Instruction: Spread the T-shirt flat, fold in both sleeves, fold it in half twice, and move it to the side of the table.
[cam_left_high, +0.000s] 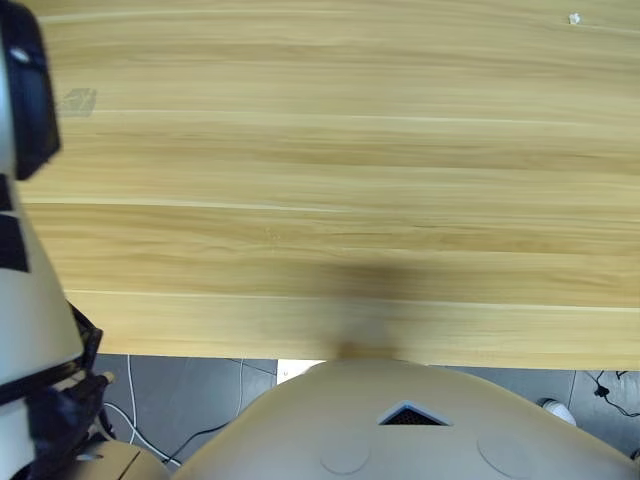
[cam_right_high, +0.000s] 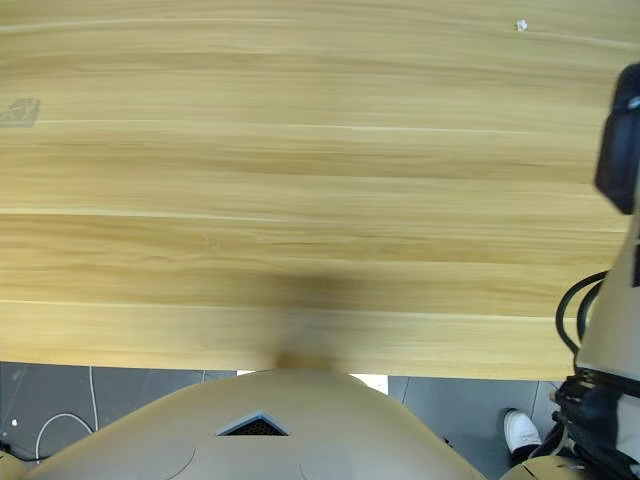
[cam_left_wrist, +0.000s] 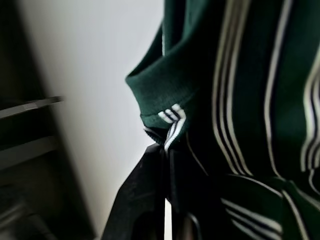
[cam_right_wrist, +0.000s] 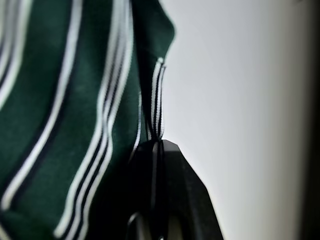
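Two eye views give me the wooden tabletop (cam_left_high: 320, 150); in the left wrist view my left pincer (cam_left_wrist: 166, 147) is clamped on the hanging T-shirt (cam_left_wrist: 240, 100); in the right wrist view my right pincer (cam_right_wrist: 159, 146) nips so thin an edge it may slip.

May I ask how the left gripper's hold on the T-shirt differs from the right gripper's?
The left gripper pinches the T-shirt beside a green cuff, the right gripper a striped edge. Cloth bunches at the left gripper, rises straight from the right gripper. Both are shut.
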